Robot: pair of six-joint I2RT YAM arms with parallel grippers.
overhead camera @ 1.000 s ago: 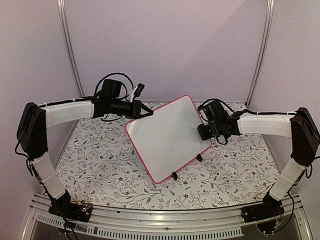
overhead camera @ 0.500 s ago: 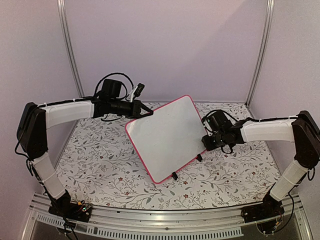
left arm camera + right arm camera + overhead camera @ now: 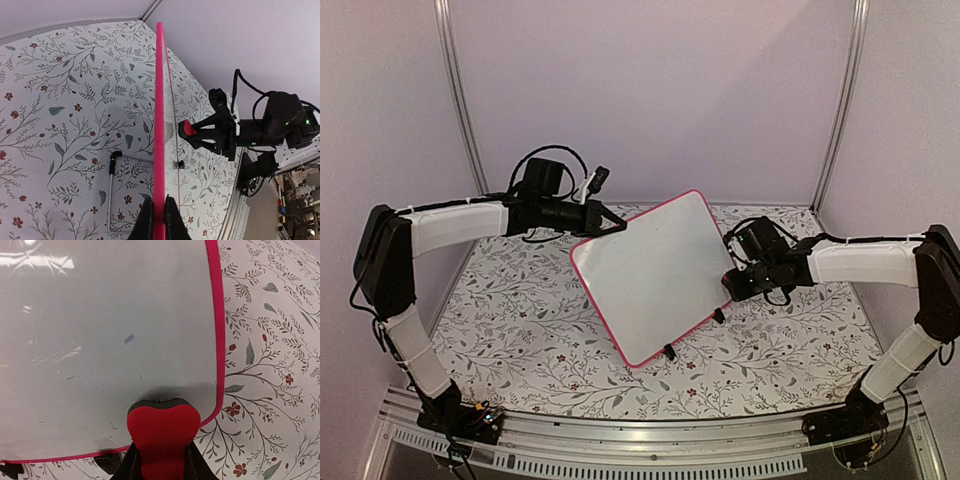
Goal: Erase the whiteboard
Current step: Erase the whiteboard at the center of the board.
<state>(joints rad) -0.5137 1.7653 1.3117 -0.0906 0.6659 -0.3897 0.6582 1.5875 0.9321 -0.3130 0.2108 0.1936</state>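
The whiteboard [image 3: 655,275] looks nearly clean; only a few faint marks [image 3: 129,339] are left to wipe. The left tool [image 3: 159,222] is clamped on its rim, the right tool [image 3: 160,462] on the red eraser [image 3: 163,430].

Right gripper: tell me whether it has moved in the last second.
Yes. In the top view the right gripper has slid toward the near side, along the whiteboard's right rim toward its black clip foot; the whiteboard stayed put.

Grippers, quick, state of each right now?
Left gripper: shut on the pink-rimmed flat white whiteboard.
Right gripper: shut on the small red eraser block.
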